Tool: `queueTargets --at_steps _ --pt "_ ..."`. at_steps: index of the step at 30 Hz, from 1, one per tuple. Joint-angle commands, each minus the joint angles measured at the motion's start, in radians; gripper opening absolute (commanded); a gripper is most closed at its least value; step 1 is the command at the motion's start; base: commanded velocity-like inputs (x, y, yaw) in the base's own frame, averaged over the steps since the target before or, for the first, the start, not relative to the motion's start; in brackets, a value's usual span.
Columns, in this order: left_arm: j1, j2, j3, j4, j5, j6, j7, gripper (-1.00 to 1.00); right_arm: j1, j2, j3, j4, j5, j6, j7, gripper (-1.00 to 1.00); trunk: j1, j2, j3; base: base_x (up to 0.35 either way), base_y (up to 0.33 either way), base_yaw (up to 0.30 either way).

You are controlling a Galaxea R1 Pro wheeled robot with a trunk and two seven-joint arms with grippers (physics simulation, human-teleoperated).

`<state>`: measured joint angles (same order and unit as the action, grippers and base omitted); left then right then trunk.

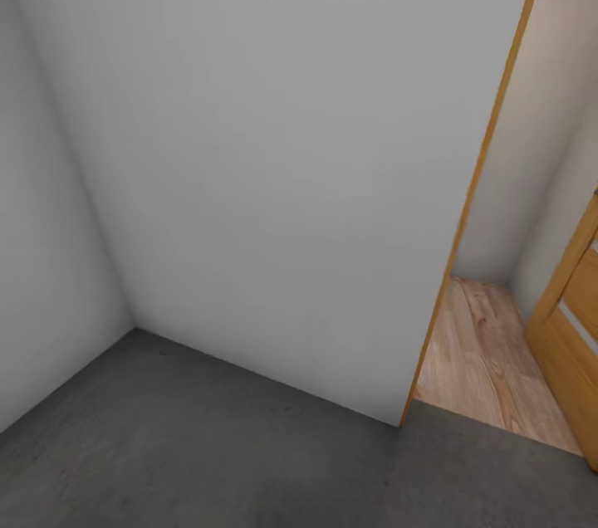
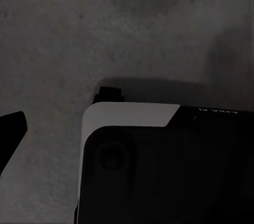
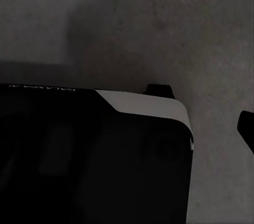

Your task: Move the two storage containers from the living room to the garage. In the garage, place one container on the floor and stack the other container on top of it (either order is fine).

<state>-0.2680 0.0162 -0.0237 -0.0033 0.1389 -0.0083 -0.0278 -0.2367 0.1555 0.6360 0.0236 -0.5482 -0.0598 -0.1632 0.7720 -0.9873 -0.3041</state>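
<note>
Facing a grey wall beside the doorway, the base risks clipping it; claw states unclear.

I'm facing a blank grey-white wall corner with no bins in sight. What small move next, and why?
Probably turn the base right toward the wood-framed doorway: the light wood-plank floor lies beyond it, while the dark grey concrete floor here shows no orange-red bin.

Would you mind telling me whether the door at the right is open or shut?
Open. The wooden door is swung aside, and past the frame the wood-plank floor of the next room shows beyond the concrete floor.
</note>
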Motion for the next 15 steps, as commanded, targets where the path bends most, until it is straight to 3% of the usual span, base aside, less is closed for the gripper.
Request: queueTargets --at_steps 1,15 --pt "0.000 0.000 -0.003 0.000 0.010 -0.001 -0.003 1.00 -0.001 0.001 0.008 0.003 -0.010 -0.005 -0.001 1.00 0.000 -0.001 0.000 0.000 0.000 -0.196" --pt "0.000 0.000 -0.003 0.000 0.010 -0.001 -0.003 1.00 -0.001 0.001 0.008 0.003 -0.010 -0.005 -0.001 1.00 0.000 -0.001 0.010 0.000 0.000 -0.212"
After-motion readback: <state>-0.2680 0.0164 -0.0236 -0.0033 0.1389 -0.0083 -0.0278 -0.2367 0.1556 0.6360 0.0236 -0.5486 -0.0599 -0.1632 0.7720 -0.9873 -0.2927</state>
